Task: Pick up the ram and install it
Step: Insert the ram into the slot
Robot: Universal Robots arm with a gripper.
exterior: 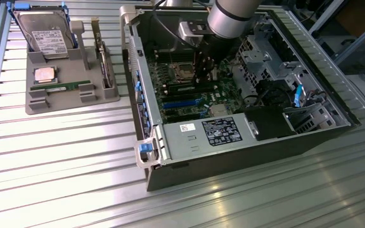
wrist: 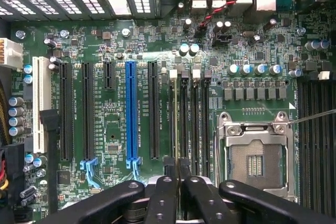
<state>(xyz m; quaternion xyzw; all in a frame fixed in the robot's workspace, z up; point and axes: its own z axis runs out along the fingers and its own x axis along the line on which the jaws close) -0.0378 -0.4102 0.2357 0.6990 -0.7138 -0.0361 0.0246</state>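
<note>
End effector (wrist: 176, 167) down inside the open computer case (exterior: 233, 159), fingers drawn together.

At the exterior view's left, a grey tray (exterior: 36, 108) on the ribbed metal surface (exterior: 74, 161) carries a hard drive (exterior: 46, 35), a square CPU chip (exterior: 45, 74), one ram (exterior: 59, 88) lying flat in its slot just below that chip, and an upright expansion card (exterior: 106, 61). Further right, the arm reaches into the case. The closed fingertips hover over the black memory slots (wrist: 195, 124), between the blue card slot (wrist: 130, 111) and the empty CPU socket (wrist: 254, 156). Whether a stick is pinched between them I cannot tell.
</note>
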